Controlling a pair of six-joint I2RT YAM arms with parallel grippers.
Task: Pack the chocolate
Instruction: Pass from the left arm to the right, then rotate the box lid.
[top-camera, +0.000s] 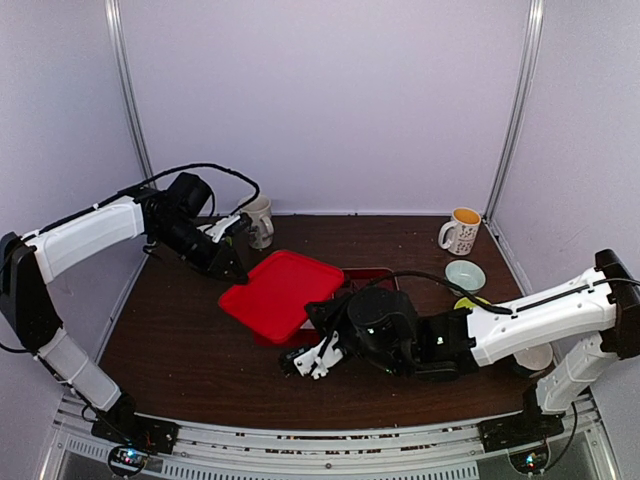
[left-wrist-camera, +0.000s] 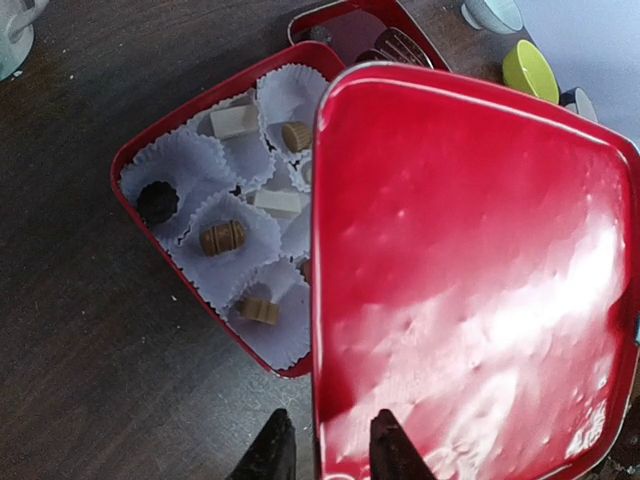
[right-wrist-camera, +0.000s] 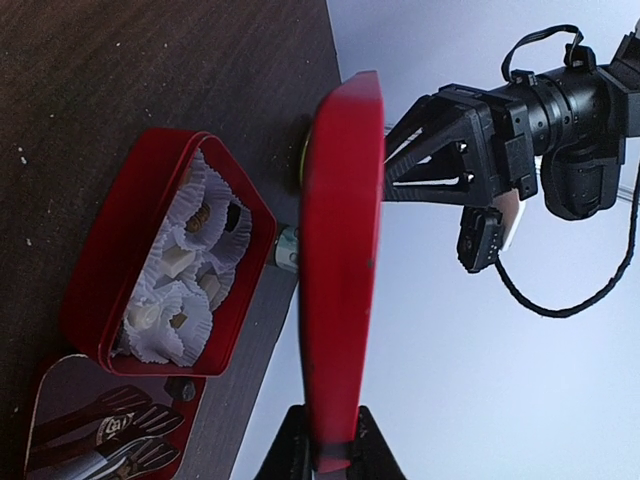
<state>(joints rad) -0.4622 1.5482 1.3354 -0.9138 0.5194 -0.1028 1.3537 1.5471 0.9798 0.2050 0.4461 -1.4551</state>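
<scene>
Several pieces of chocolate (left-wrist-camera: 222, 237), brown, cream and dark, sit in white paper cups inside the open red box (left-wrist-camera: 135, 165) on the table. A red lid (top-camera: 280, 288) hangs tilted above the box and hides most of it from the top camera. My right gripper (right-wrist-camera: 331, 412) is shut on the lid's near edge. At the opposite edge, my left gripper (left-wrist-camera: 330, 418) straddles the lid's rim with its fingers (left-wrist-camera: 270, 450) apart, a small gap on each side. The box (right-wrist-camera: 110, 280) with its chocolates (right-wrist-camera: 172, 262) also shows below the lid in the right wrist view.
A shallow red tray (top-camera: 375, 274) holding metal tongs (right-wrist-camera: 100, 440) lies just behind the box. A white mug (top-camera: 260, 222) stands at the back left, a mug with an orange inside (top-camera: 461, 231) at the back right, and a pale bowl (top-camera: 465, 274) and a yellow-green cup (left-wrist-camera: 530, 68) stand nearby.
</scene>
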